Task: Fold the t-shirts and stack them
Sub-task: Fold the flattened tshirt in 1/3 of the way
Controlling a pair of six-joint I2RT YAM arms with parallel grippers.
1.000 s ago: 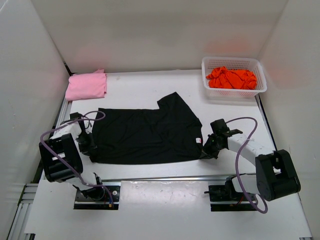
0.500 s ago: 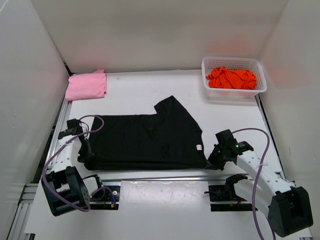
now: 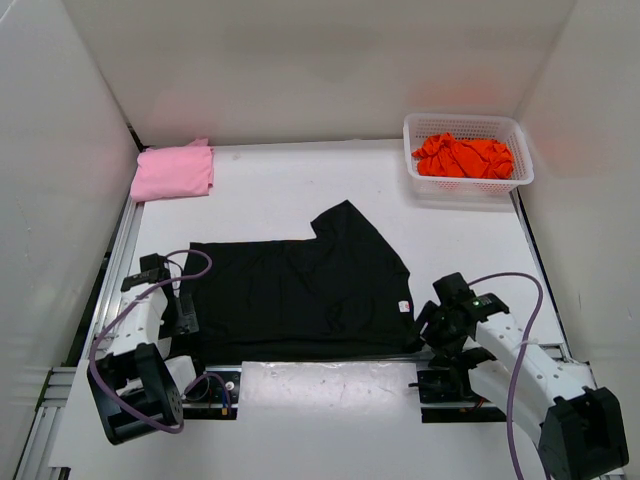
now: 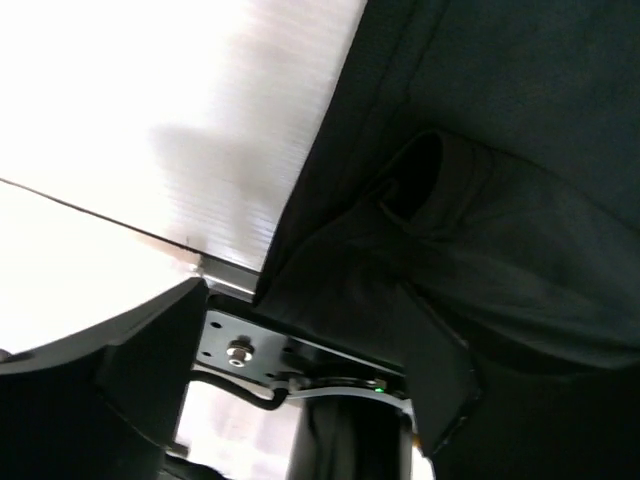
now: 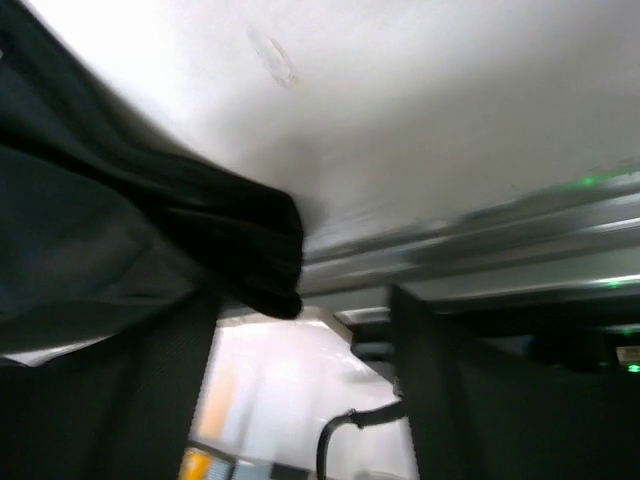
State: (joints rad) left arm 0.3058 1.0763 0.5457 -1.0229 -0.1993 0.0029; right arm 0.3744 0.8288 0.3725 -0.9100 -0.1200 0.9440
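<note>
Light pink cloth t-shirt (image 3: 173, 172): folded, far-left worktop (image 3: 280, 190) corner. Black cloth t-shirt (image 3: 300, 295): apparently part-folded at near edge; left claw (image 3: 185, 318) and right claw (image 3: 432, 325) stand apart, gripping nothing. Bright orange cloth t-shirt (image 3: 463, 157): crumpled in white mesh basket (image 3: 520, 172), still to do.

Looks like a robotics lab test cell, going by plain white panel walls (image 3: 300, 60) boxing in a white table (image 3: 270, 180) edged with metal rails (image 3: 121, 240).

A white mesh basket (image 3: 470, 184) stands at the far right corner of the white table (image 3: 270, 180).
</note>
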